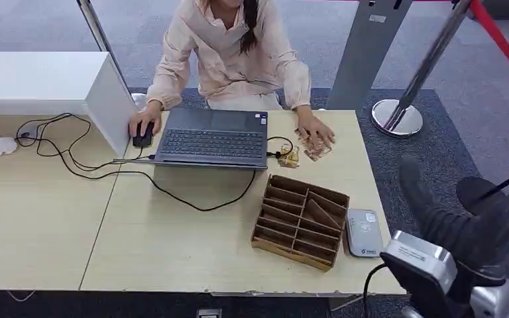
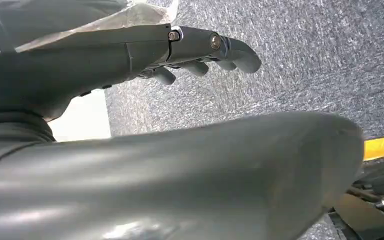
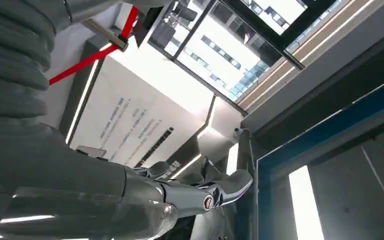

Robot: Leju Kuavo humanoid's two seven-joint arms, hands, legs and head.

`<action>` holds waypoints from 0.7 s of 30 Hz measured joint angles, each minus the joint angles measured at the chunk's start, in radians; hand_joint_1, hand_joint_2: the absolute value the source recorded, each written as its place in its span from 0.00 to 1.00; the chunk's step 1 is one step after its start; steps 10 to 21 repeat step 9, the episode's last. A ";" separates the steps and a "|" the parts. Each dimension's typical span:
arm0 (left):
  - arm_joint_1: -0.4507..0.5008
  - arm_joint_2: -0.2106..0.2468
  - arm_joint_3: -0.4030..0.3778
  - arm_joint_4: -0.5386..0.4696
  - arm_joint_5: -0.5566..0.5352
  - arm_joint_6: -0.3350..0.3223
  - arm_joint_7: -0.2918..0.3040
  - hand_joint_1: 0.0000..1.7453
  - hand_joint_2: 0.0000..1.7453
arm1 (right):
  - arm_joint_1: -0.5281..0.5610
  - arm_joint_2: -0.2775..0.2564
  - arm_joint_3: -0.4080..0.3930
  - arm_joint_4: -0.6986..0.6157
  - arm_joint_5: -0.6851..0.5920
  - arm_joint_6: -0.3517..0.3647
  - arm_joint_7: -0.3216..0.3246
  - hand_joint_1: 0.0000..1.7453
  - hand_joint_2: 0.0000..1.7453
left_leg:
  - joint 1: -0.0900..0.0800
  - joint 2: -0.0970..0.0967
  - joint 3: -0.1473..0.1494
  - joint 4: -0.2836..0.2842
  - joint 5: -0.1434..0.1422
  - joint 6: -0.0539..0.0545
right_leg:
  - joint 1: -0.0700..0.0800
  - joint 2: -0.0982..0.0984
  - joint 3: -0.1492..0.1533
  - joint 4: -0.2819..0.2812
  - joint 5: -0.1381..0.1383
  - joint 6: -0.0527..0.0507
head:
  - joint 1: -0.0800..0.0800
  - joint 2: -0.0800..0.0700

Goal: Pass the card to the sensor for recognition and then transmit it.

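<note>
A small grey card sensor (image 1: 363, 232) lies flat near the table's right front edge, beside a wooden divider tray (image 1: 300, 220). Several brownish cards (image 1: 313, 147) lie at the back right of the table under a person's hand (image 1: 316, 131). My right hand (image 1: 464, 225) is raised off the table's right front corner, to the right of the sensor, with dark fingers apart and nothing in them. The right wrist view shows that hand (image 3: 195, 192) stretched out against the ceiling. My left hand (image 2: 195, 50) hangs over grey carpet, fingers loosely extended and holding nothing.
A person sits across the table at a laptop (image 1: 213, 138), their other hand on a mouse (image 1: 142, 138). Black cables (image 1: 73, 156) trail over the left half. A white box (image 1: 40, 83) stands at the back left. A stanchion base (image 1: 397, 117) and red rope are beyond the right edge.
</note>
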 joint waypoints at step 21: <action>-0.001 -0.003 0.001 -0.001 0.008 0.009 0.005 0.00 0.00 | 0.045 -0.003 -0.031 0.017 -0.157 -0.095 -0.025 0.00 1.00 | 0.000 0.000 -0.001 0.000 0.000 0.000 | 0.000 0.000 0.000 0.000 0.000 0.000 | 0.000 0.000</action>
